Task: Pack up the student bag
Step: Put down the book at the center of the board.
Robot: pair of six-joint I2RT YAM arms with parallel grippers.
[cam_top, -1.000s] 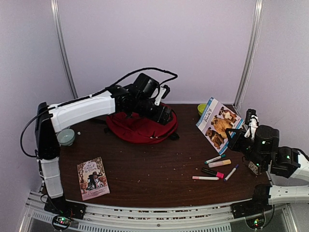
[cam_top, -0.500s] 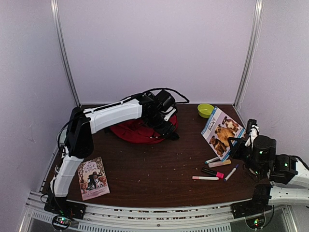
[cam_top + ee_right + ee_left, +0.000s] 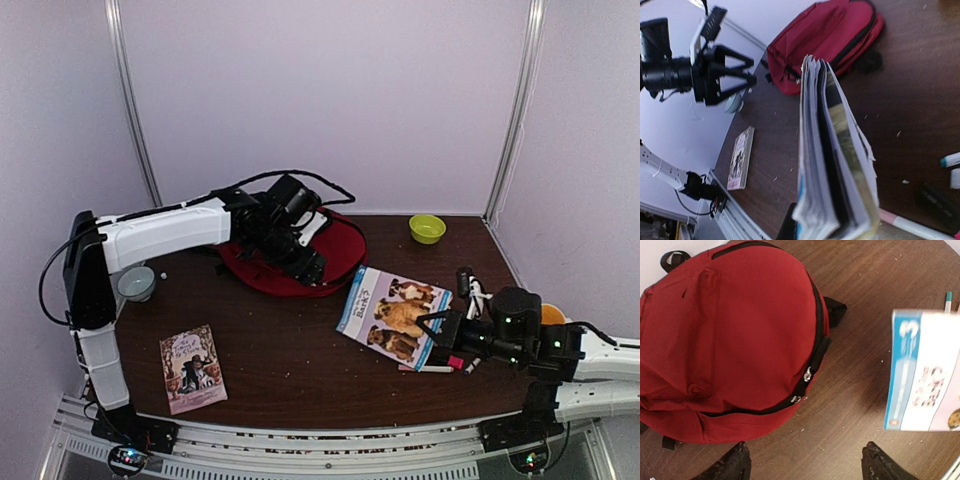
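Observation:
The student bag (image 3: pixel 340 248) is a dark-red backpack lying flat at the back of the table, and it also fills the upper left of the left wrist view (image 3: pixel 730 340). Two metal zipper pulls (image 3: pixel 807 374) sit on its black zipper. My left gripper (image 3: pixel 807 462) hovers open over the bag's edge (image 3: pixel 308 268), with only bare table between its fingers. My right gripper (image 3: pixel 437 330) is shut on a blue-edged dog picture book (image 3: pixel 395 315), held low over the table's middle right. The book's page edges (image 3: pixel 835 165) fan out in the right wrist view and hide the fingers.
A green bowl (image 3: pixel 427 228) stands at the back right. A small storybook (image 3: pixel 192 367) lies front left, with a pale cup (image 3: pixel 137 283) behind it. Markers (image 3: pixel 440 368) lie under and beside the right gripper. An orange object (image 3: pixel 552 313) sits behind the right arm.
My right gripper has carried the dog book from upright at the right edge down and left toward the table's middle. My left arm swung right, then back left over the bag.

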